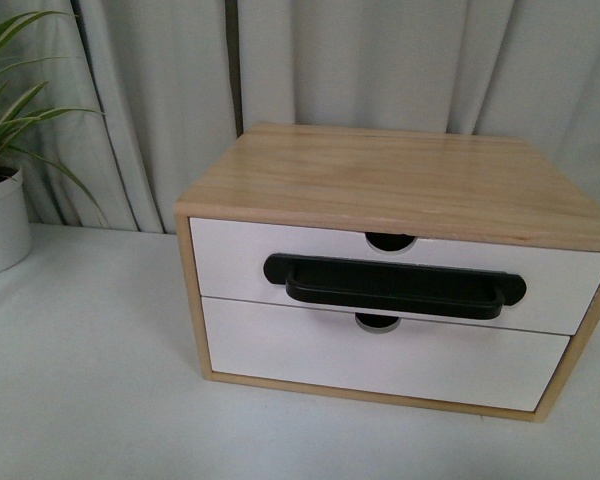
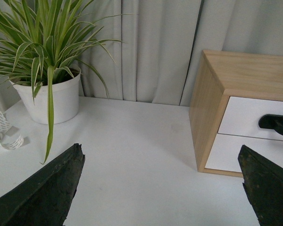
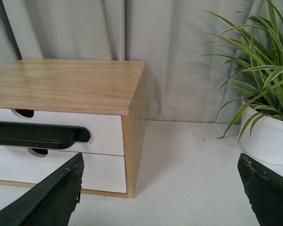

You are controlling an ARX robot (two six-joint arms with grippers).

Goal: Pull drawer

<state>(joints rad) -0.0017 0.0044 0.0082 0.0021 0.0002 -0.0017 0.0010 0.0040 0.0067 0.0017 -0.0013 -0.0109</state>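
Left claw (image 2: 160, 151) and right claw (image 3: 161, 159) are gaping wide over the white bench (image 1: 80, 380), white-fronted black-handled wooden drawer (image 1: 230, 260) sitting flush ahead.

Neither arm shows in the front view, so the wrist cameras tell the story. The left pincer (image 2: 159, 155) is wide open, its two dark fingers (image 2: 47, 188) spread far apart, with only their tapered ends in shot. The right pincer (image 3: 160, 157) mirrors it, with its fingers (image 3: 266, 188) splayed just as far. They're rough and black, and there's some pale scuffing along the edge of one. Both pincers are level and facing forward. Each pair of fingers grips nothing and touches nothing, with clear space between the tips.
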